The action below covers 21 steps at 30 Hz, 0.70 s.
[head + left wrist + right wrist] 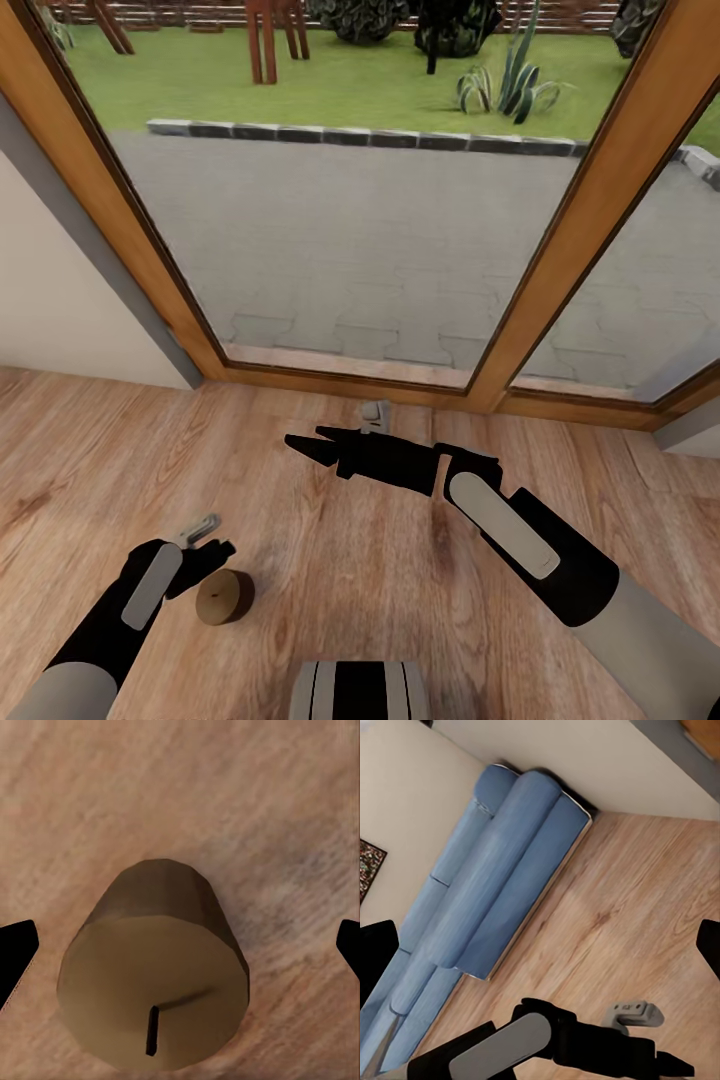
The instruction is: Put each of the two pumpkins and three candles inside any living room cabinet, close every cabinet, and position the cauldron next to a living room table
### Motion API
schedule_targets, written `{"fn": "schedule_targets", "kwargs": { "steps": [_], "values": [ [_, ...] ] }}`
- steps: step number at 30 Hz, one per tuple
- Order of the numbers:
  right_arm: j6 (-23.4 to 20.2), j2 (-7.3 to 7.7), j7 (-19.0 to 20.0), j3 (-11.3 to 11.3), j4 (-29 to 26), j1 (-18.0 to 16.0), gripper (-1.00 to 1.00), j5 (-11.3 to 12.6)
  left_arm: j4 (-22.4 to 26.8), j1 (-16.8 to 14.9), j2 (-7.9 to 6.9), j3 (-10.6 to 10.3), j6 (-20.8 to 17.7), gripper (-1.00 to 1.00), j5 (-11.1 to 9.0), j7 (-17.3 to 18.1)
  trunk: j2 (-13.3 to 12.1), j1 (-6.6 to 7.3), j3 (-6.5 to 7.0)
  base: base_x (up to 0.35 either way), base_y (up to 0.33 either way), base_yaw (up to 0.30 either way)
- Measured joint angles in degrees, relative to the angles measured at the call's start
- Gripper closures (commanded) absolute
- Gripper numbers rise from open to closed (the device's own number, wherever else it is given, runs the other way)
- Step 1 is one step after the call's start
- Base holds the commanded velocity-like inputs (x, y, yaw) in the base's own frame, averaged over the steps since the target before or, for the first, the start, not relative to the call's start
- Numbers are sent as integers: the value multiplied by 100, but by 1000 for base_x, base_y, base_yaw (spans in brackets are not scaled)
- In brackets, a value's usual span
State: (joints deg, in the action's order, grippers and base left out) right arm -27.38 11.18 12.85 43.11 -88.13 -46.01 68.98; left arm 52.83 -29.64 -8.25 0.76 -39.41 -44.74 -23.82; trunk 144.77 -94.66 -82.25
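Note:
One candle (224,597), a stubby tan cylinder with a dark wick, stands upright on the wooden floor (330,560). My left gripper (212,548) hangs just over it and is open. In the left wrist view the candle (154,982) sits between the two black fingertips (16,949), which are spread wide and do not touch it. My right gripper (305,440) is held out in the air above the floor, farther forward, open and empty. The pumpkins, the cabinet and the cauldron are out of view.
A large glass door with a wooden frame (545,290) rises straight ahead, with a paved terrace and lawn beyond. A pale wall (60,300) is at the left. A blue sofa (487,885) stands against a wall in the right wrist view.

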Motion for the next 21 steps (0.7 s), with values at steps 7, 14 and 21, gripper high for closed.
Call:
{"fn": "schedule_targets", "kwargs": {
  "steps": [7,14,21],
  "values": [
    [0,2,5,0,9,0,-100,0,0,-5,6,10,-1,-100,-7,-222,4,-8,-66,0,0,0],
    [0,4,6,-1,13,0,-100,-1,0,-4,-1,10,-1,-100,-4,-238,6,-13,-110,0,0,0],
    [8,2,18,-3,2,0,-100,11,-3,-5,1,10,-1,-100,-9,-236,12,-23,-200,0,0,0]
  ]
}}
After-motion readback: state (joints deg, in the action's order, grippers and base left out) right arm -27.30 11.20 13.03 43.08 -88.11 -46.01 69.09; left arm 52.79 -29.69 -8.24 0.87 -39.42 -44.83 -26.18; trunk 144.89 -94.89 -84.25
